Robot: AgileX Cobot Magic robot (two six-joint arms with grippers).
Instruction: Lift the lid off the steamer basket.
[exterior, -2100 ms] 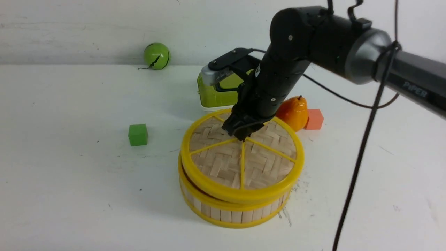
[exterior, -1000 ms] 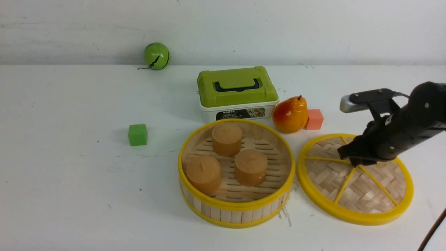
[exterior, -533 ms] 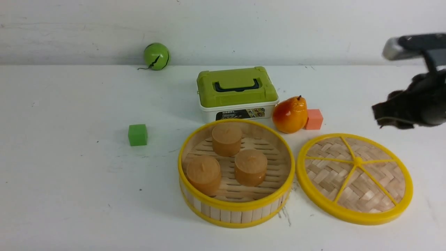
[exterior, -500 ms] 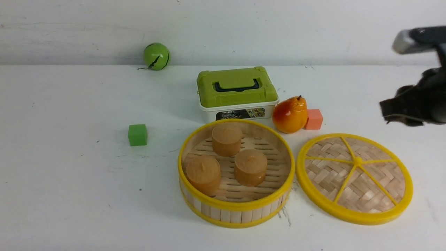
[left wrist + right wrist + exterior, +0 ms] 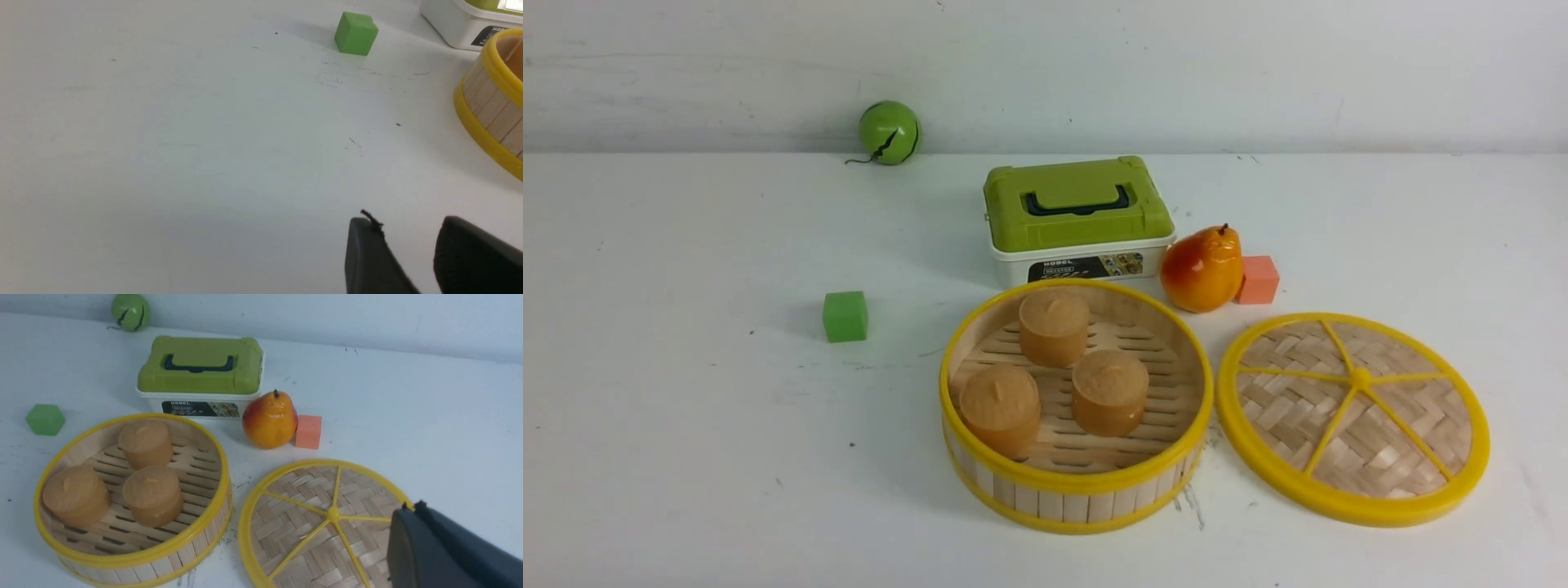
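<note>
Lid (image 5: 1352, 416): lying flat on the table (image 5: 686, 449), off the basket (image 5: 1076, 490) and just right of it. Right gripper (image 5: 408, 510): hanging right of the basket, nearer the lid, closed, empty. Left gripper (image 5: 408, 220): waiting left of the basket, parted, empty.

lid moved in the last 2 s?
Yes. The lid sat on top of the steamer basket, which has stayed put; it now lies flat on the table just right of the basket.
</note>
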